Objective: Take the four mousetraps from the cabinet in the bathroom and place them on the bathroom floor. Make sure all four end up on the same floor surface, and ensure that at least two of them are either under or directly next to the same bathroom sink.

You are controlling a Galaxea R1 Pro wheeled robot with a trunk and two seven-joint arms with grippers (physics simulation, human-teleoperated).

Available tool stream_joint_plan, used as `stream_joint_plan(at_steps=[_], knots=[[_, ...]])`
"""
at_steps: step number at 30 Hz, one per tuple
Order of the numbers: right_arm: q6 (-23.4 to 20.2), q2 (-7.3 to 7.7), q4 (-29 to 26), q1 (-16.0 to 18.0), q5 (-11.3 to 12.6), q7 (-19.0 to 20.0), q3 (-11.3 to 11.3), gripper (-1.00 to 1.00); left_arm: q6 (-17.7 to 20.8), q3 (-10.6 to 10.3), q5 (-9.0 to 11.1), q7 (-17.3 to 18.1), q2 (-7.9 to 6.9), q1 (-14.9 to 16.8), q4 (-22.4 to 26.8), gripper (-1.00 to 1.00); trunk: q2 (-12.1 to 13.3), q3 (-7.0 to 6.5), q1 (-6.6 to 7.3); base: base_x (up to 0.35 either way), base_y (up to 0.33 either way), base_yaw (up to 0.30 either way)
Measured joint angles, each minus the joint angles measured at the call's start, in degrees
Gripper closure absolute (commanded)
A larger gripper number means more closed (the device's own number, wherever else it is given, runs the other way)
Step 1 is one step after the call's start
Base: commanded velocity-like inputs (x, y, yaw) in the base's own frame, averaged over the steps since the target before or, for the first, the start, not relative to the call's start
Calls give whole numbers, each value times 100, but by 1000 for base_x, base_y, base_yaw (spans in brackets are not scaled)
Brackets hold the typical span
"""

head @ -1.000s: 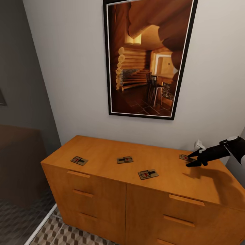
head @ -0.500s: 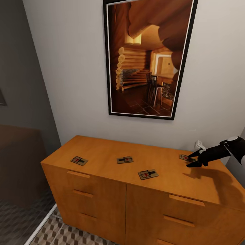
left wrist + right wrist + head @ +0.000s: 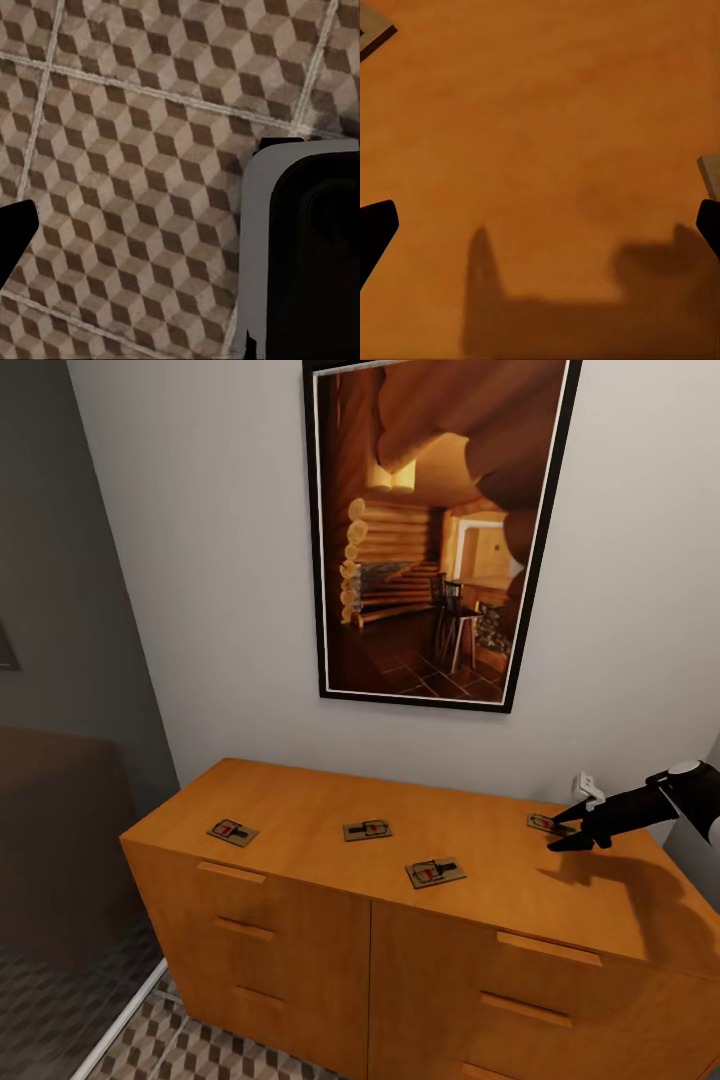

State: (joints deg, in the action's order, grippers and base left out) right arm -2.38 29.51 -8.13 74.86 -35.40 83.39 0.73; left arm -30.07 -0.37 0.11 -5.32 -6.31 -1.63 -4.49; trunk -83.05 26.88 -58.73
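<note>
Mousetraps, four small tan wooden boards, lie on the orange-brown wooden cabinet [image 3: 300, 800]; the rightmost mousetrap [image 3: 548, 824] sits just beside the right gripper [image 3: 566, 828], fingers spread. Closing off-centre could nudge that flat board toward the far wall instead of pinching it.

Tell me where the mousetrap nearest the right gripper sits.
In the head view, that mousetrap lies on the cabinet top's far right, just beside the open right gripper.

Your head camera looks forward and down at the cabinet [image 3: 330, 920] from nearby. Your right wrist camera hangs close over that same surface, facing down. Your left wrist camera faces down at the bathroom floor [image 3: 127, 165].
</note>
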Motion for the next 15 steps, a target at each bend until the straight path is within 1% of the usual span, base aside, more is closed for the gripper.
stream_joint_plan(at_steps=[4,15], knots=[[0,-5,5,0,1,-11,0,-100,90,-1,-1,2,-7,-5,1,-100,0,0,0,0,0,0],[0,-9,1,1,4,-16,-1,-100,138,-1,-1,3,-11,-7,1,-100,0,0,0,0,0,0]])
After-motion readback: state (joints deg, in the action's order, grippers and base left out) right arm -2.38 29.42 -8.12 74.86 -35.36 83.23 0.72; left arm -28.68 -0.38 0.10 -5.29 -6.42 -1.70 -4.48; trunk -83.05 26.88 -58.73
